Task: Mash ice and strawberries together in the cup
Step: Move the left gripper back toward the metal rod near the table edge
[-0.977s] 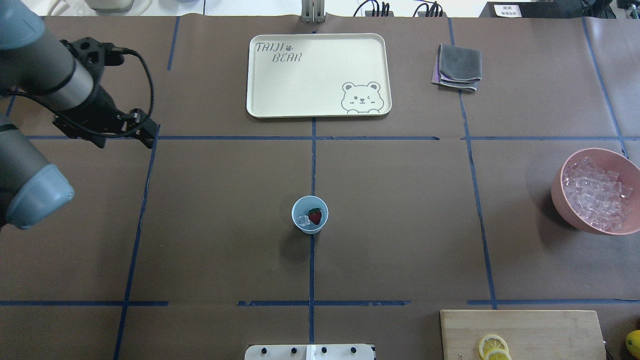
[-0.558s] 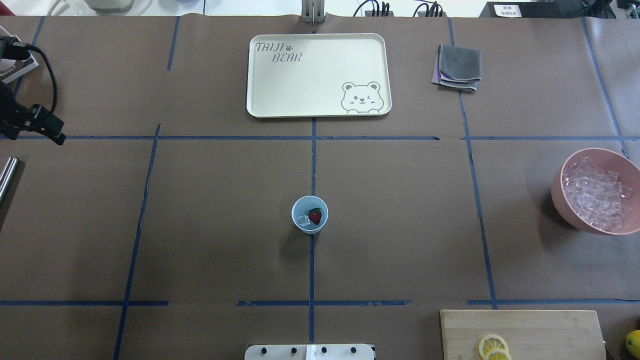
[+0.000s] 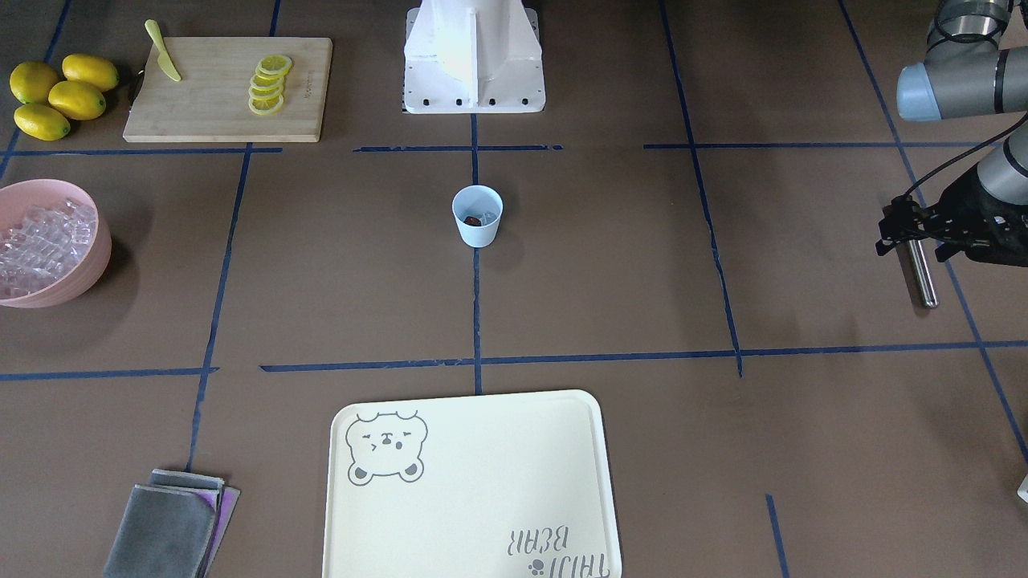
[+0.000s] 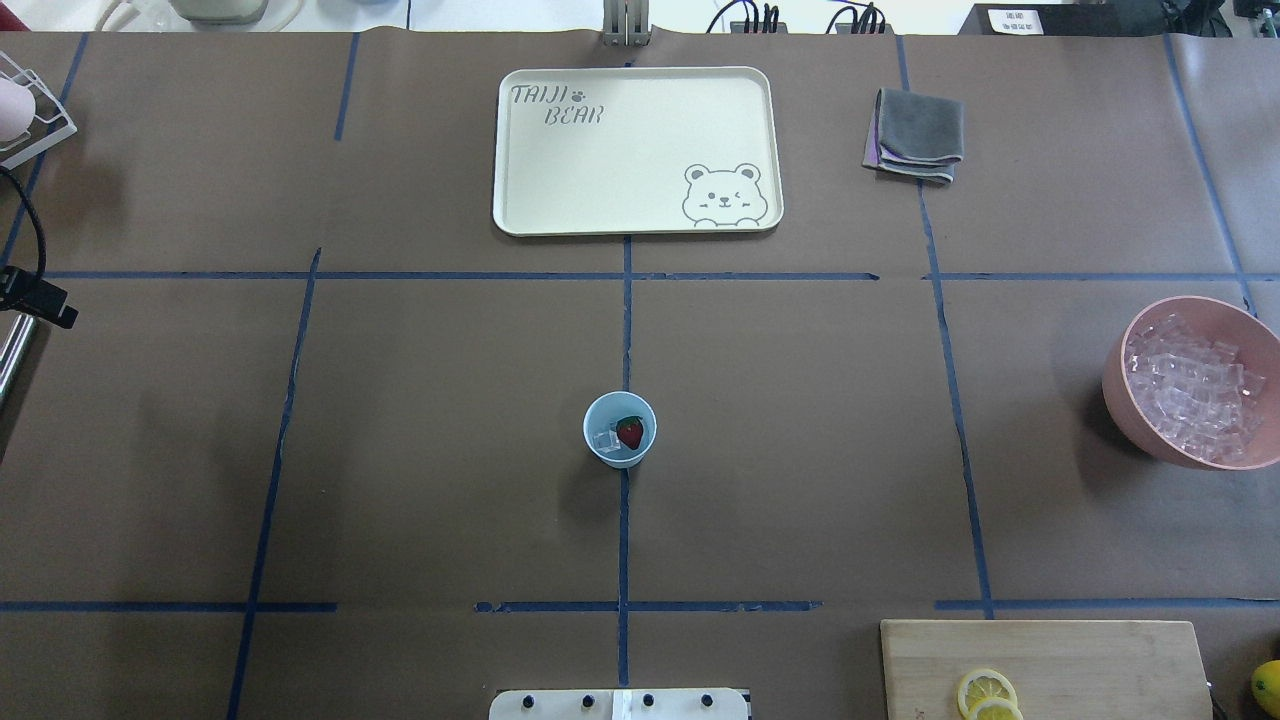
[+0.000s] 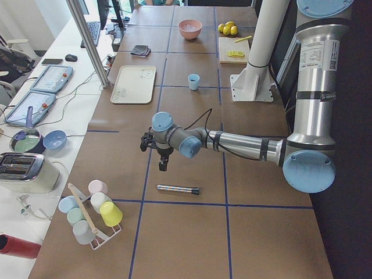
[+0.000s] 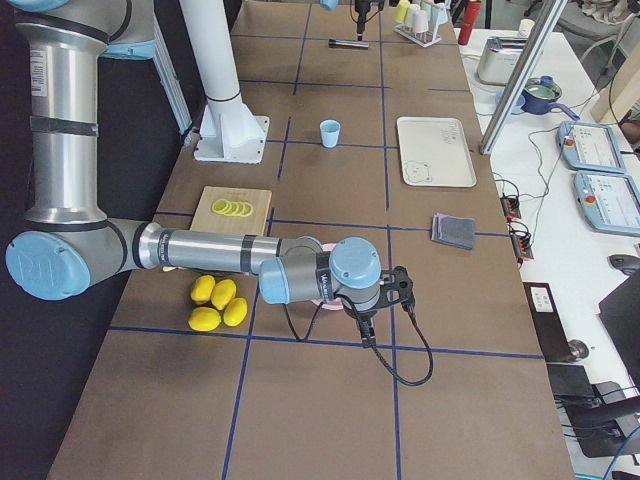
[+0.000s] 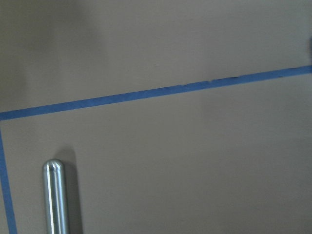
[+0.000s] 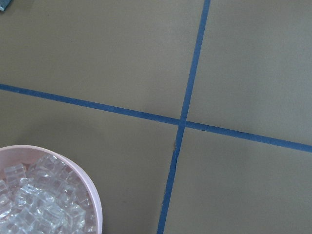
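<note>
At the middle of the surface [image 4: 420, 400], on a blue tape line, the cup [image 4: 593, 420] stands upright, well apart from everything else. Inside it lie the strawberry [image 4: 630, 432] and, just beside it, the ice [image 4: 605, 440], a clear cube or two on the bottom.

At the robot's right edge sits a pink bowl [image 4: 1113, 385], heaped with more ice cubes [image 4: 1190, 390]. A cream tray [image 4: 640, 150] printed with a bear lies at the far side, with a folded grey cloth [image 4: 915, 135] near it. A wooden board [image 3: 217, 112] carries a row of lemon slices [image 3: 267, 84] and a yellow knife [image 3: 163, 52]; four whole lemons [image 3: 60, 96] lie beside it.

The left claw [image 5: 163, 164] hangs over a metal rod [image 3: 922, 273] that lies flat on the surface; it grips nothing, and it is fully open. The right claw [image 6: 366, 335] hovers beside the pink bowl; it is fully open too.
</note>
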